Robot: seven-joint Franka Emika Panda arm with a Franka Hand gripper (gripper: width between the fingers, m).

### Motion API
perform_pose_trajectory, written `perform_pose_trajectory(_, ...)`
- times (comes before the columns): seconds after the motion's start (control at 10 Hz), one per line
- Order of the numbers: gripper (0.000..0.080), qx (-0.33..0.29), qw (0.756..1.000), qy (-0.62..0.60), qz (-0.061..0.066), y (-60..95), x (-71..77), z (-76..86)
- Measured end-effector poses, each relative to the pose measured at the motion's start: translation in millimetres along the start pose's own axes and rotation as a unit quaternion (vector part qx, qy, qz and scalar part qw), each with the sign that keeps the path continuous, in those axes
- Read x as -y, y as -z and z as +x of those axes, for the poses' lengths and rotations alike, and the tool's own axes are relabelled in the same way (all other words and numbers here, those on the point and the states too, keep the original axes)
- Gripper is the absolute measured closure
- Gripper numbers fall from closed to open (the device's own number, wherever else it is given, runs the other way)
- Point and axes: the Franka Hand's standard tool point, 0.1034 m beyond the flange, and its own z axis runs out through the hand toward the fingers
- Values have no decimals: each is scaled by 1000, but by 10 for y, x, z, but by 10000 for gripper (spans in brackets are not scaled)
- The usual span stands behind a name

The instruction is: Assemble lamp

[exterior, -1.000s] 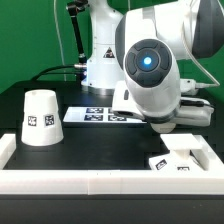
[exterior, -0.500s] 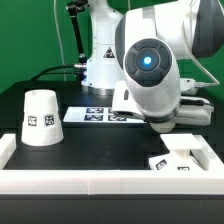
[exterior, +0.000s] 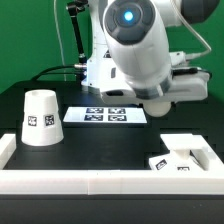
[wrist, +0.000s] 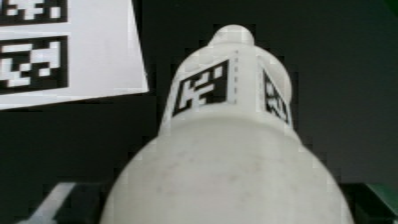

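The lamp bulb [wrist: 214, 150], a white ball on a stem with tags, fills the wrist view. My gripper [wrist: 217, 208] is shut on its ball end, with the stem pointing away over the black table. In the exterior view the arm's wrist hides the gripper. The tapered white shade [exterior: 40, 118] stands upright at the exterior view's left. The flat square base [exterior: 181, 157] lies at the exterior view's lower right, apart from the arm.
The marker board [exterior: 105, 115] lies flat behind the middle of the table and also shows in the wrist view [wrist: 63, 50]. A white wall [exterior: 100, 182] runs along the front edge, with short returns at both ends. The robot's pedestal stands behind.
The arm has risen and shifted toward the exterior view's left. The base, in plain view before, looks the same now. The shade and the marker board have not moved.
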Motion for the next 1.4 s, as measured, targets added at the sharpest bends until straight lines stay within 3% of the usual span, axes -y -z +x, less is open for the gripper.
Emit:
perform_pose_trajectory(0.1,220,-13,1000,3,2,134,24,8)
perform_pose_trajectory(0.3,220,-28,1000,2,1,87,20,56)
perform_pose_trajectory(0.5,220,-112,994,10,-1,144,14,170)
perform_pose_trajectory(0.6,220,-155,987,35,-8,65,-72,213)
perform_pose_trajectory(0.7,220,-190,981,45,-14,124,-117,205)
perform_pose_trajectory(1.1,220,-315,946,76,-23,665,-59,224)
perform_pose_trajectory(1.4,220,-397,914,72,-33,661,-121,290)
